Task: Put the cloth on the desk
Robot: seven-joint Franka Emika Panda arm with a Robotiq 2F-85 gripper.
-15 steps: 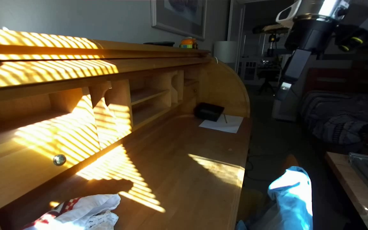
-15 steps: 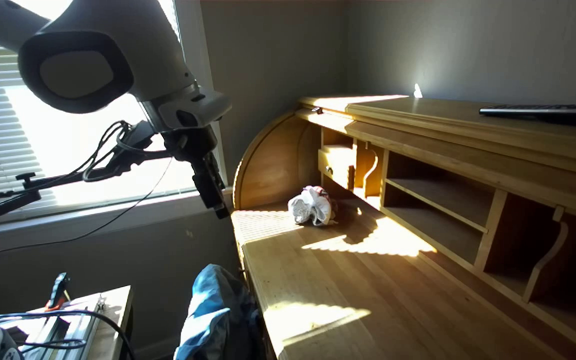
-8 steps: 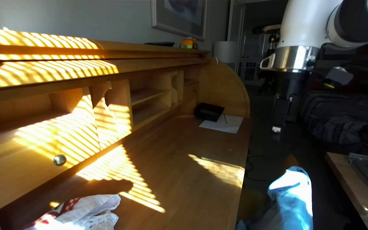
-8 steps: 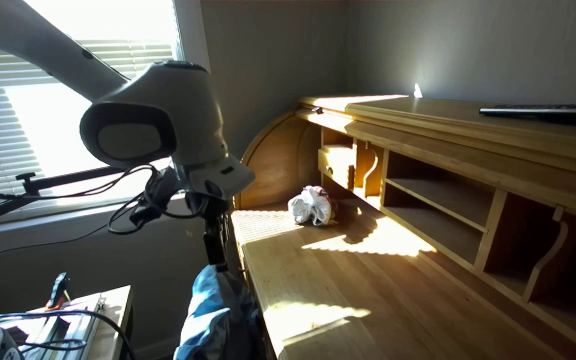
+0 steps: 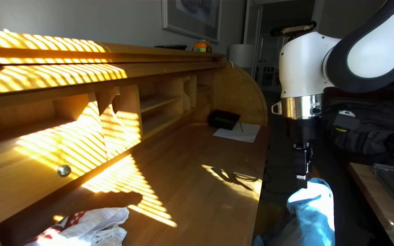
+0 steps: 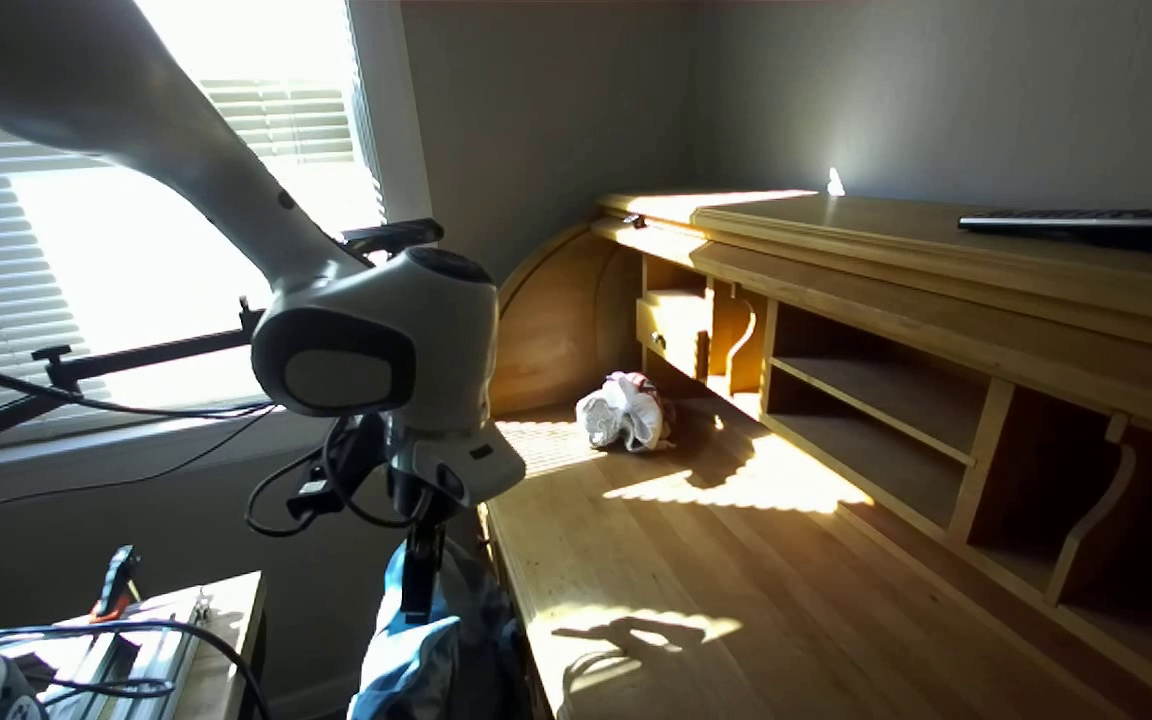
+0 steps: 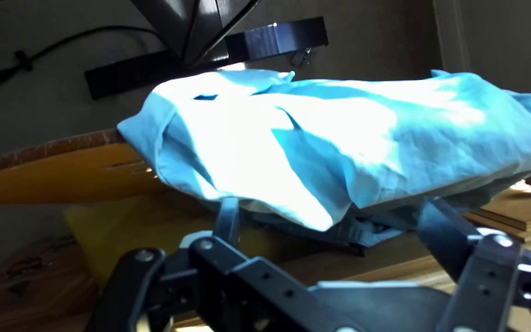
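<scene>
A light blue cloth [image 5: 311, 208] hangs over a wooden piece [image 7: 62, 166] beside the desk's front edge. It also shows in an exterior view [image 6: 406, 640] and fills the middle of the wrist view [image 7: 339, 138]. My gripper [image 7: 331, 210] is open, its fingers wide apart, pointing down at the cloth's top. In the wrist view the cloth spans behind and between the fingertips; I cannot tell whether they touch it. The gripper shows in both exterior views [image 5: 303, 182] [image 6: 419, 605]. The wooden desk [image 5: 190, 191] stands beside it. A white and red cloth [image 6: 626, 412] lies crumpled on the desk.
A white paper [image 5: 239, 132] and a black tray [image 5: 223, 119] lie at one end of the desk. Cubbyholes [image 6: 876, 400] line its back. A side table [image 6: 226, 610] with metal rails stands near. The desk's front edge [image 5: 257, 212] is close to the gripper.
The arm and gripper have moved down from high above to the blue cloth's top. The arm's shadow now falls on the desk's sunlit patch. Both cloths have not moved.
</scene>
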